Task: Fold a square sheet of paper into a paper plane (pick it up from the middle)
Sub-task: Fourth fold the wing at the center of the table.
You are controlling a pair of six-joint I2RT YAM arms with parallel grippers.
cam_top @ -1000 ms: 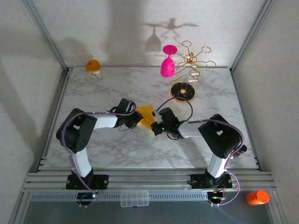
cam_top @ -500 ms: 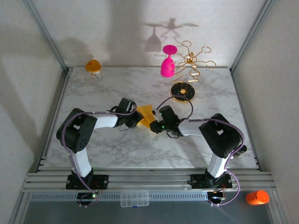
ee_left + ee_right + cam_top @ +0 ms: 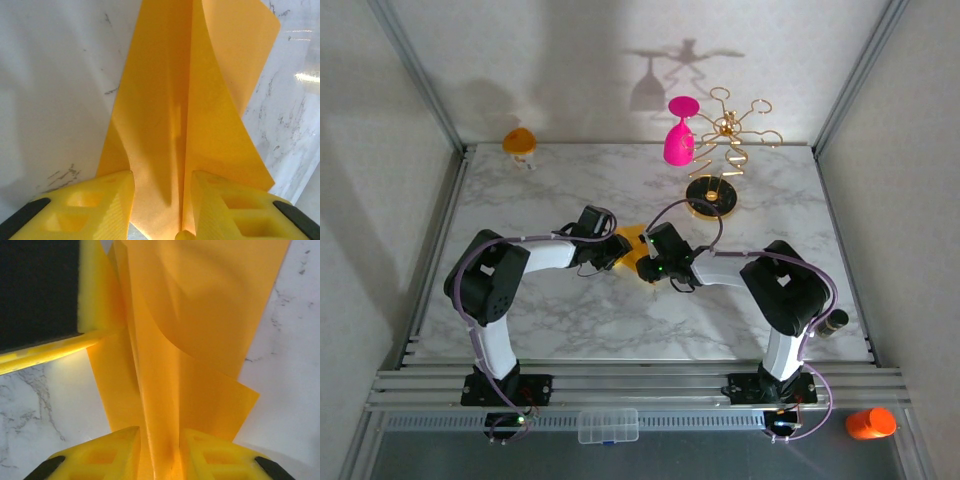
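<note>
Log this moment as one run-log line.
stage: folding | paper: part-folded, crease raised | left pincer: open astride crease | right pincer: crease between fingers, grip unclear

Open marble tabletop [image 3: 570, 320] in front and to the left — gold rack [image 3: 711, 195], pink goblet [image 3: 679, 135] at far right

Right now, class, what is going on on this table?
Two robot arms are working a yellow-orange sheet of paper at the middle of the marble table. It is partly folded, with a raised crease along its length. The left gripper straddles that crease with its jaws apart. The right gripper meets it from the opposite side, and whether it pinches the paper I cannot tell. No finished plane yet.
</note>
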